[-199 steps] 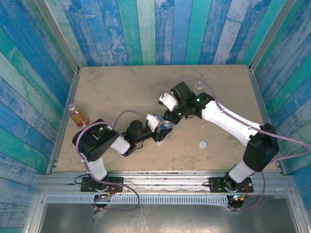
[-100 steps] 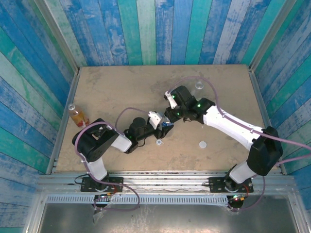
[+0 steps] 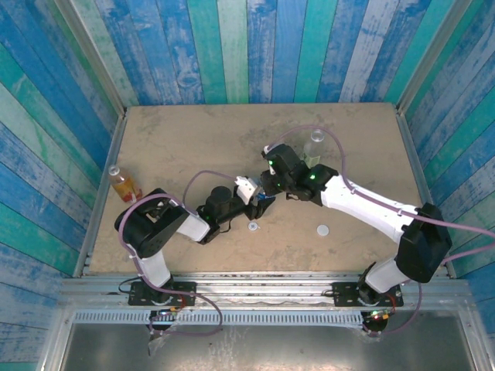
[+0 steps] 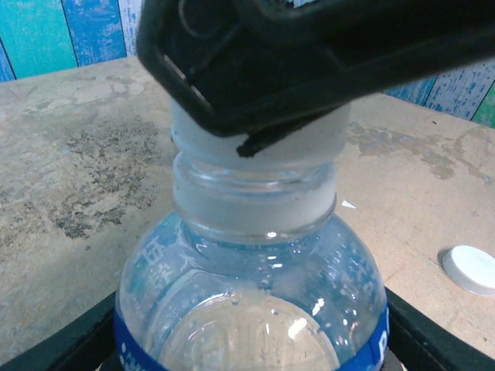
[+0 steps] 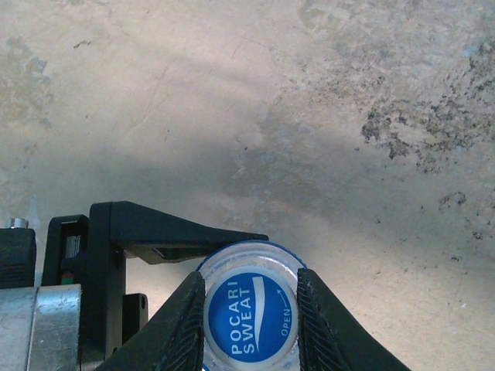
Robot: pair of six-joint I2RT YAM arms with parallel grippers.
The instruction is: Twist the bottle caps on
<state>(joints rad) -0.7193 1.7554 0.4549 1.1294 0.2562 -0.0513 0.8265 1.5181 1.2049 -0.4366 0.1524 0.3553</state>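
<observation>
Your right gripper (image 5: pixel 251 309) pinches the blue cap (image 5: pixel 252 315) between its two ribbed fingers (image 5: pixel 186 325), narrow and closed on the cap's rim. The cap sits on the neck of the blue-label bottle (image 4: pixel 251 309). Your left gripper (image 3: pixel 260 203) clamps that bottle by the body and holds it upright near the middle of the table (image 3: pixel 193 139).

The table is a worn tan board, mottled with dark patches. Walls of blue and green planks (image 3: pixel 232 46) enclose it on three sides.

The orange bottle (image 3: pixel 121 184) stands uncapped at the left edge, well apart from the arms. The pale bottle (image 3: pixel 315 144) stands behind the right wrist, also uncapped. One white cap (image 3: pixel 323 229) lies flat to the right of the held bottle. A smaller pale cap (image 3: pixel 253 227) lies just in front of the left gripper.

In the left wrist view, the right gripper's black finger (image 4: pixel 309 54) crosses the top and hides the cap's upper face.

The left arm reaches low and rightward from its base. The right arm stretches left across the table, its wrist bent down over the bottle.
</observation>
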